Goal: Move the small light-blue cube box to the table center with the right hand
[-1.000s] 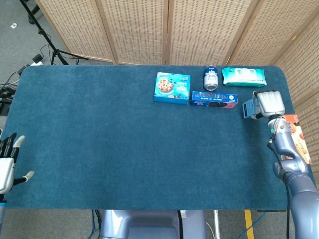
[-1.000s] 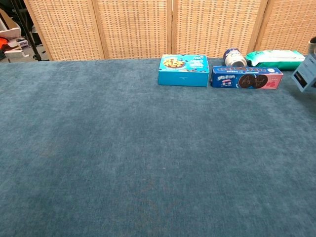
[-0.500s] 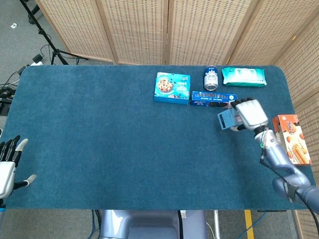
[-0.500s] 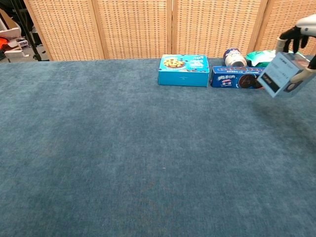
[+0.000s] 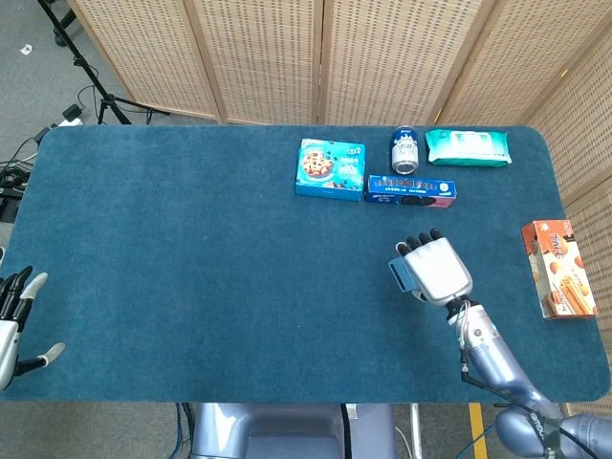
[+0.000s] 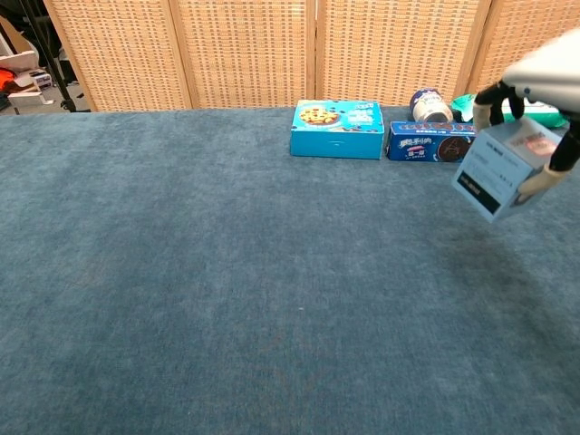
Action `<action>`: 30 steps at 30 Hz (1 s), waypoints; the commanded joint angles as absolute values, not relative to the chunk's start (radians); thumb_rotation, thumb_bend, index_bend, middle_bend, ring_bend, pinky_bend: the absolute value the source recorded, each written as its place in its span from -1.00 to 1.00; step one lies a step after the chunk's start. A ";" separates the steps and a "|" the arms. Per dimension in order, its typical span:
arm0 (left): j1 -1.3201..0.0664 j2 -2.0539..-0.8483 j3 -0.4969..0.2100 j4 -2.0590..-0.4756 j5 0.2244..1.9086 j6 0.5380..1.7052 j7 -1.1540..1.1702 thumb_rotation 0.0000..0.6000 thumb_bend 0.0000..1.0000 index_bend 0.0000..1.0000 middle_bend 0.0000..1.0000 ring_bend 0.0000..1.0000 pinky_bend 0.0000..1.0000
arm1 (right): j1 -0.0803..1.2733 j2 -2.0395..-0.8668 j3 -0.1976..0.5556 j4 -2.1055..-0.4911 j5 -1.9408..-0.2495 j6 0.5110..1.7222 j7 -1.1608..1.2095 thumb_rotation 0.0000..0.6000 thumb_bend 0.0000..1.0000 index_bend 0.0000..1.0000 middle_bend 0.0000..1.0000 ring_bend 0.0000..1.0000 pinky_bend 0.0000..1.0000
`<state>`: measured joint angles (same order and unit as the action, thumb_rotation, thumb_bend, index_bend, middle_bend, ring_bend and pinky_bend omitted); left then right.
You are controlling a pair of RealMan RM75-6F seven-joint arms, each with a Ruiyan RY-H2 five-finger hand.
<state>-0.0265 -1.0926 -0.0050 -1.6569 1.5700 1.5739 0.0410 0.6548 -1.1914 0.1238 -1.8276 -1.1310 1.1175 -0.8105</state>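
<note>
While the right hand (image 5: 435,270) grips the small light-blue cube box (image 6: 504,169) clear of the table (image 5: 191,249), lower right of frame centre in the head view, pickup is judged complete. Carry toward centre and set-down remain. Bare cloth lies to the left; packages line the upper edge. The left hand (image 5: 11,325), lower left, shows spread, empty fingers.

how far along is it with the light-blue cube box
Done: the right hand grips the light-blue cube box, lifted clear of the table. In hand: carrying it, right of center. Left: reach the table center and set it down. The left hand is idle.
</note>
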 commanded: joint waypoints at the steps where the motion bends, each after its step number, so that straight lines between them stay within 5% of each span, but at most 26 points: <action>1: -0.025 -1.092 -0.006 -1.657 1.569 1.575 0.039 1.00 -1.00 -1.00 -1.00 -1.00 -1.00 | 0.656 -1.233 0.110 -1.830 -1.050 1.132 -0.873 1.00 -0.22 -0.04 0.16 -0.08 -0.33; 16: -0.024 -1.092 -0.009 -1.659 1.563 1.572 0.042 1.00 -1.00 -1.00 -1.00 -1.00 -1.00 | 0.676 -1.353 0.155 -1.895 -0.644 1.249 -0.974 1.00 -0.23 -0.04 0.14 -0.03 -0.19; 19: -0.023 -1.090 -0.009 -1.660 1.564 1.574 0.038 1.00 -1.00 -1.00 -1.00 -1.00 -1.00 | 0.680 -1.361 0.163 -1.905 -0.608 1.248 -0.960 1.00 -0.59 -0.22 -0.25 -0.26 -0.19; 22: -0.021 -1.088 -0.012 -1.659 1.563 1.578 0.031 1.00 -1.00 -1.00 -1.00 -1.00 -1.00 | 0.683 -1.344 0.170 -1.937 -0.582 1.222 -0.930 1.00 -0.97 -0.86 -0.92 -0.91 -0.26; 24: -0.021 -1.087 -0.013 -1.658 1.563 1.580 0.027 1.00 -1.00 -1.00 -1.00 -1.00 -1.00 | 0.682 -1.331 0.174 -1.952 -0.601 1.220 -0.906 1.00 -1.00 -1.00 -1.00 -1.00 -0.38; 30: -0.019 -1.085 -0.013 -1.654 1.566 1.583 0.021 1.00 -1.00 -1.00 -1.00 -1.00 -1.00 | 0.673 -1.277 0.174 -2.012 -0.653 1.216 -0.858 1.00 -1.00 -1.00 -1.00 -1.00 -0.61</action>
